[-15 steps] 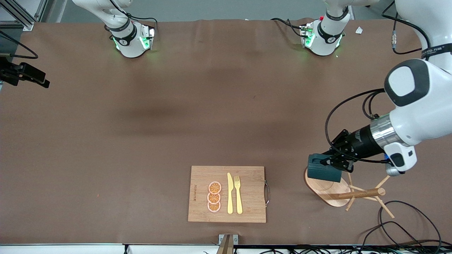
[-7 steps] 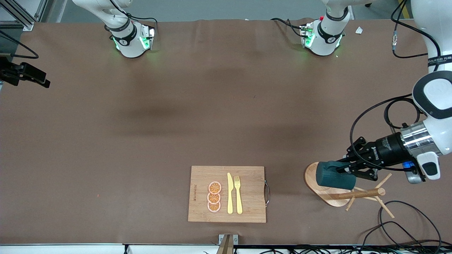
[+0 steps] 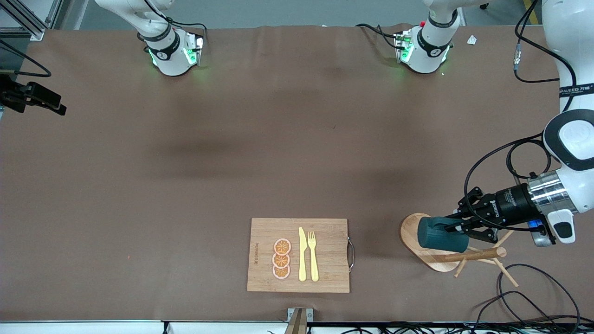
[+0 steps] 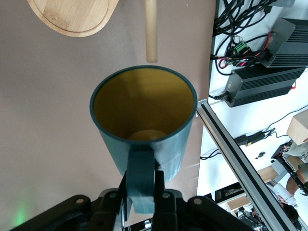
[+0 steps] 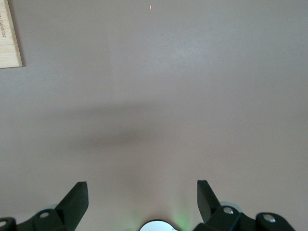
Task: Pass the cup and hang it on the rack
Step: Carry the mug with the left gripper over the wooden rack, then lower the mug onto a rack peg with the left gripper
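While left gripper (image 3: 457, 227) clamps cup (image 3: 438, 234) over rack (image 3: 429, 253), right gripper (image 5: 142, 195) gapes above brown tabletop (image 3: 232, 162)

Brown cloth-covered table (image 3: 260, 153); grey floor past its edge. Black cables (image 3: 533, 297) near wooden rack (image 3: 325, 227); black power boxes (image 4: 269, 72) beside the table edge.

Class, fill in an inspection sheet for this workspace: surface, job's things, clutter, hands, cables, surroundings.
Surface: brown table cover, bare in the middle.
Job's things: cup held on its side over the rack; not hung.
Clutter: cutting board with knife, fork and orange slices.
Hands: left hand shut on the cup's handle; right hand open over bare table.
Cables: black loops beside the rack.
Surroundings: power boxes past the table edge.
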